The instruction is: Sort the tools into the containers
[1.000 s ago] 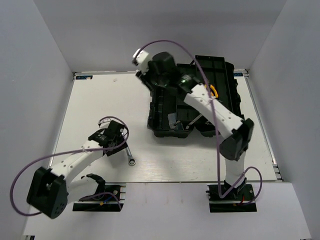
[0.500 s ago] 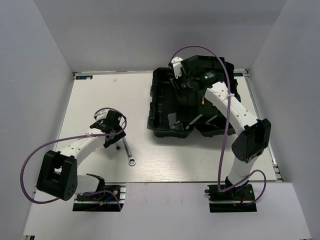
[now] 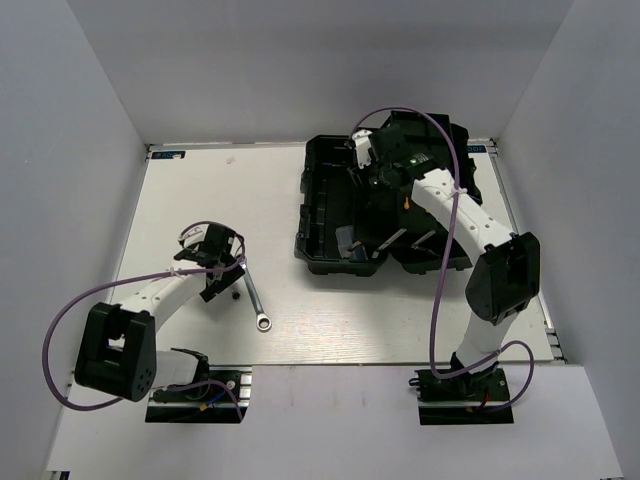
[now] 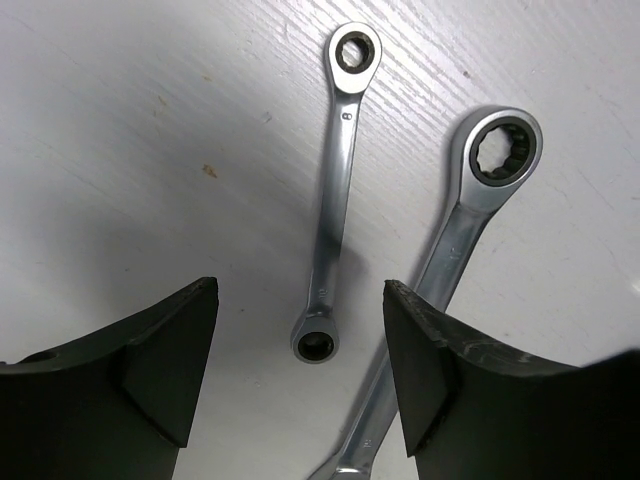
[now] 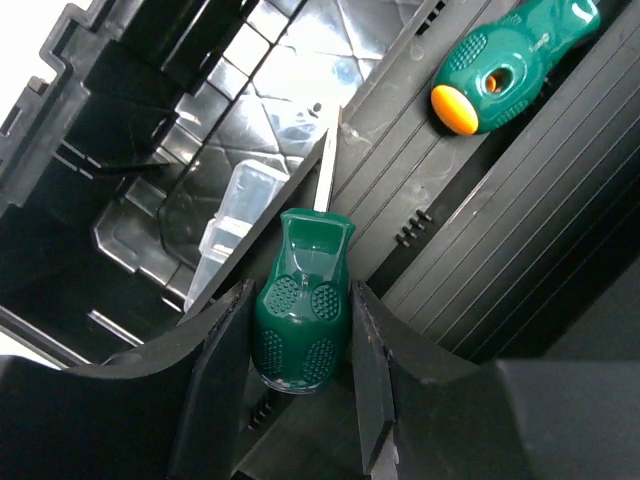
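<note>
table: white, matte | walls: plain grey | short wrench flat on table

White table — short wrench, longer wrench, black toolbox

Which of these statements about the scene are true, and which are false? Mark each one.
1. The left pincer is open above the short wrench. True.
2. The right pincer holds a screwdriver over the toolbox. True.
3. Both wrenches lie in the toolbox. False: both lie on the table, the long wrench beside the short one.
4. The toolbox holds no other screwdriver. False: a second screwdriver lies in it.
</note>
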Robot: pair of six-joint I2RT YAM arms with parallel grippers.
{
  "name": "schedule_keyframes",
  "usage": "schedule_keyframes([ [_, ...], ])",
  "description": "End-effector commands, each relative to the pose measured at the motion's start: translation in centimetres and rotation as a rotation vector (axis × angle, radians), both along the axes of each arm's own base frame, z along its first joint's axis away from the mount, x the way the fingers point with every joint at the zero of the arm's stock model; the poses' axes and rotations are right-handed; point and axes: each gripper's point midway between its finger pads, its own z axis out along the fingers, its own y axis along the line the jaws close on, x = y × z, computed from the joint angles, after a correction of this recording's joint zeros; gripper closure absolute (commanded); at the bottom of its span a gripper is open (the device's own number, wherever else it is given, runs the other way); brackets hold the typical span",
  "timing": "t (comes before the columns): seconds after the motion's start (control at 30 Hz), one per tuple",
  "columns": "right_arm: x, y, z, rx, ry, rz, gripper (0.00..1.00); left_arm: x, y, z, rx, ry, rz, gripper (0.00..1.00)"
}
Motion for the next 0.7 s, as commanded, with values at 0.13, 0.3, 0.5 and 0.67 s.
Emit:
schedule_keyframes([
  [0.13, 1.8, -0.1, 3.2, 0.063, -0.115, -0.018, 1.0, 0.5, 0.7, 0.7, -0.037, -0.051, 0.061, 0.23],
  [0.3, 2.9, -0.3, 3.0, 0.05, -0.134, -0.02, 1.0, 0.4, 1.4, 0.0, -0.031, -0.032, 0.084, 0.22],
  [0.5, 4.0, 0.0, 1.7, 0.029, -0.121, -0.005, 0.95, 0.7, 1.5, -0.5, -0.049, -0.022, 0.095, 0.22],
  [0.67, 4.0, -0.1, 0.9, 0.023, -0.096, 0.01, 0.61, 0.9, 1.7, -0.4, -0.049, -0.022, 0.106, 0.22],
])
